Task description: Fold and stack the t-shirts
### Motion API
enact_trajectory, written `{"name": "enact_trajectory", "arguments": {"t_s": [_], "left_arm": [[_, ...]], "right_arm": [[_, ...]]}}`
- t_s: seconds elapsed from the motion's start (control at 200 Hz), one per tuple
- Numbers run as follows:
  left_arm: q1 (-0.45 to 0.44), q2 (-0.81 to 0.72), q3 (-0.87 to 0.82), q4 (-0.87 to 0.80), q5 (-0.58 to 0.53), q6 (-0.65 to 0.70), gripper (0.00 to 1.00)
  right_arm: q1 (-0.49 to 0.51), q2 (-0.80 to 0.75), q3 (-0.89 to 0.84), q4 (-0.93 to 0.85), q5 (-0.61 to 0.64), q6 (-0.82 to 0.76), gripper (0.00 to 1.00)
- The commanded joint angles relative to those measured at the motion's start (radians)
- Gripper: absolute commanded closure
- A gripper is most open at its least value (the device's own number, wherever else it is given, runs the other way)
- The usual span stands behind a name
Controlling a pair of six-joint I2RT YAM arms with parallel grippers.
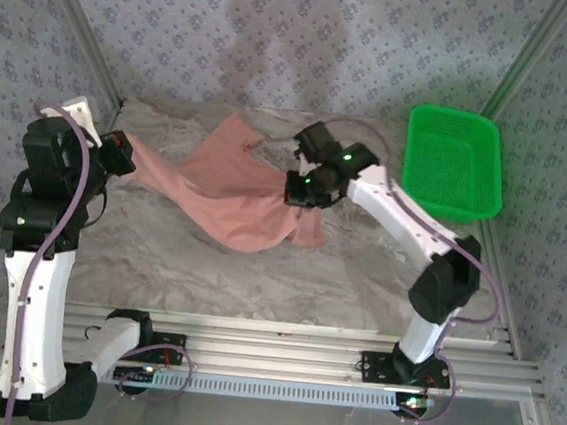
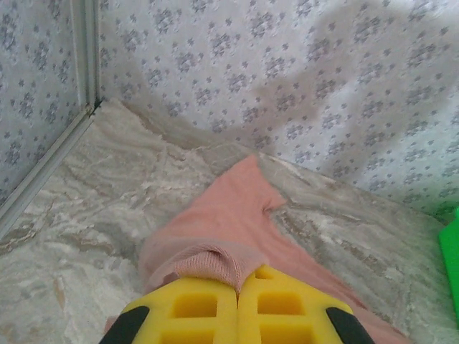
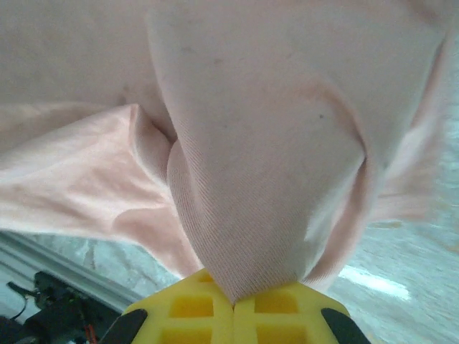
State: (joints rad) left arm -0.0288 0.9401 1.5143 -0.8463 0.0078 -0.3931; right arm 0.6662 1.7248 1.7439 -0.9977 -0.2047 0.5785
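Soft salmon-pink cloth t-shirt (image 1: pixel 235 193) gripped at two places

It lies crumpled across the middle of the marbled grey worktop (image 1: pixel 257 280); left claw (image 1: pixel 120 153) is clamped on its left edge; right claw (image 1: pixel 301 190) is clamped on a fold at its right side; green plastic basket (image 1: pixel 453 169) stands well apart, far right.

Marble-patterned desk (image 1: pixel 257 280): a salmon-pink t-shirt (image 1: pixel 235 198) draped across the centre, a green basket (image 1: pixel 454 164) at upper right.
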Motion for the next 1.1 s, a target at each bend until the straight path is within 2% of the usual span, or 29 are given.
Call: {"name": "enact_trajectory", "arguments": {"t_s": [0.0, 0.245, 0.49, 0.62, 0.764, 0.839, 1.099], "left_arm": [[-0.016, -0.008, 0.06, 0.009, 0.058, -0.005, 1.0], [-0.062, -0.021, 0.086, 0.062, 0.162, -0.002, 1.0], [-0.094, -0.079, 0.014, 0.034, 0.188, -0.042, 1.0], [-0.106, -0.128, -0.106, 0.047, 0.19, -0.089, 1.0], [-0.106, -0.131, -0.228, 0.04, 0.126, -0.063, 1.0], [-0.106, -0.114, -0.292, 0.035, 0.048, -0.05, 1.0], [-0.097, -0.058, -0.406, -0.01, -0.114, -0.018, 1.0]], "right_arm": [[-0.051, -0.053, 0.028, -0.152, -0.009, -0.065, 1.0], [-0.17, -0.146, 0.049, -0.26, -0.161, -0.177, 1.0], [-0.184, -0.144, 0.126, -0.611, -0.109, -0.425, 1.0], [-0.197, -0.143, 0.069, -0.629, -0.083, -0.436, 1.0], [-0.168, 0.003, 0.061, -0.627, -0.013, -0.455, 0.99], [-0.154, 0.118, 0.106, -0.618, 0.019, -0.468, 0.98], [-0.102, 0.534, 0.479, -0.606, -0.033, -0.477, 0.91]]}}
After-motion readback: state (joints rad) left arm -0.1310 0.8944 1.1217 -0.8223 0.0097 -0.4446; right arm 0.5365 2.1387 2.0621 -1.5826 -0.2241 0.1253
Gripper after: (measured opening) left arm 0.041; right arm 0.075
